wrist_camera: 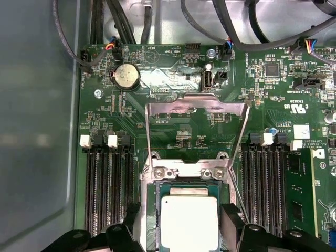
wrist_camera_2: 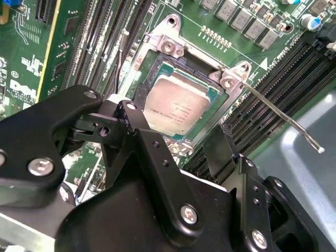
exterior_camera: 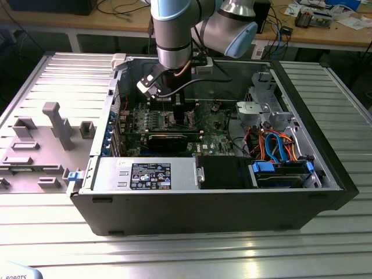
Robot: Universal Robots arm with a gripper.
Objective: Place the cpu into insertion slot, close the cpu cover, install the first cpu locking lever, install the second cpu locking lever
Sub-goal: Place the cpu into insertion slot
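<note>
The cpu [wrist_camera: 189, 223] [wrist_camera_2: 176, 107], a flat square chip with a silver-grey top, lies seated in the insertion slot [wrist_camera: 157, 195] on the green motherboard. Behind it the cpu cover [wrist_camera: 197, 105], a thin silver frame with a square window, stands swung open. A thin locking lever [wrist_camera_2: 283, 118] is raised and sticks out beside the socket. My gripper [wrist_camera: 181, 212] [wrist_camera_2: 178, 126] [exterior_camera: 174, 113] hangs low over the socket and is open. One black finger [wrist_camera: 131, 215] stands on each side of the chip, with gaps to its edges.
Long black memory slots [wrist_camera: 107, 189] flank the socket on both sides. A coin battery [wrist_camera: 127, 76] and cables lie beyond the cover. Inside the case are an expansion card [exterior_camera: 168, 139], a power supply [exterior_camera: 145, 174] and a drive cage [exterior_camera: 279, 165]. A grey fixture tray [exterior_camera: 40, 139] is at the exterior view's left.
</note>
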